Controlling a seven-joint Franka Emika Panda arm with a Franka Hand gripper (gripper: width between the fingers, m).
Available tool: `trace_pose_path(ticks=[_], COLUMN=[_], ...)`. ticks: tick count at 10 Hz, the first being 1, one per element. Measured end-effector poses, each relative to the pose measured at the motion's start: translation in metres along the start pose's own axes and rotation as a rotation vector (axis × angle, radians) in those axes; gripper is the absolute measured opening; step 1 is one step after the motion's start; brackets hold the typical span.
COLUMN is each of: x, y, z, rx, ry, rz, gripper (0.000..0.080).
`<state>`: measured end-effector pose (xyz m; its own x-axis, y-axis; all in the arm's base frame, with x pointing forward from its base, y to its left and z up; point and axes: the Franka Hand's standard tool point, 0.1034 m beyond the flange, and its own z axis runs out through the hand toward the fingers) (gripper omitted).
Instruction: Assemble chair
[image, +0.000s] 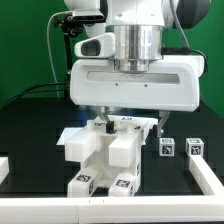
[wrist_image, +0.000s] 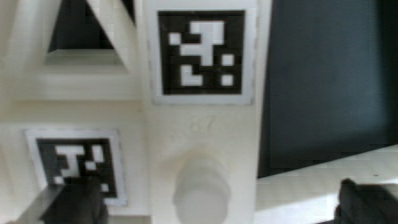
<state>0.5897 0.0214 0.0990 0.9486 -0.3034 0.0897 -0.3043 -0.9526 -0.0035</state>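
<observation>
The chair parts (image: 105, 155) stand as a blocky white cluster at the table's middle, with square tags on the front faces. My gripper (image: 127, 122) hangs straight above them, its wide white body just above their tops. In the wrist view the gripper (wrist_image: 222, 203) is open. One dark fingertip (wrist_image: 80, 200) and the other stand well apart on either side of an upright white tagged chair piece (wrist_image: 199, 120). A rounded bump (wrist_image: 201, 190) on that piece lies between them. Neither finger touches it.
Two small white tagged pieces (image: 167, 147) (image: 193, 147) stand on the black table at the exterior view's right. A low white rail runs along the front (image: 110, 208) and the right side (image: 207, 178). Cables hang behind the arm.
</observation>
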Motion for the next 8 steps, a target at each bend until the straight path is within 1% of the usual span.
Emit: trace_pose_path(ticks=[4,5,6,7,8], x=[0.000,-0.004,-0.011,-0.018,-0.025], y=[0.000,-0.006,-0.018,-0.030,-0.044], z=[0.000,-0.012,-0.031,-0.043,-0.051], rx=[0.000,0.007,0.023,0.036,0.043], ry=[-0.001,-0.021,-0.029,-0.028,-0.030], rz=[-0.001,-0.004,-0.007,-0.001,0.003], gripper=[0.0649,0.0649,0.0649,0.0649,0.0649])
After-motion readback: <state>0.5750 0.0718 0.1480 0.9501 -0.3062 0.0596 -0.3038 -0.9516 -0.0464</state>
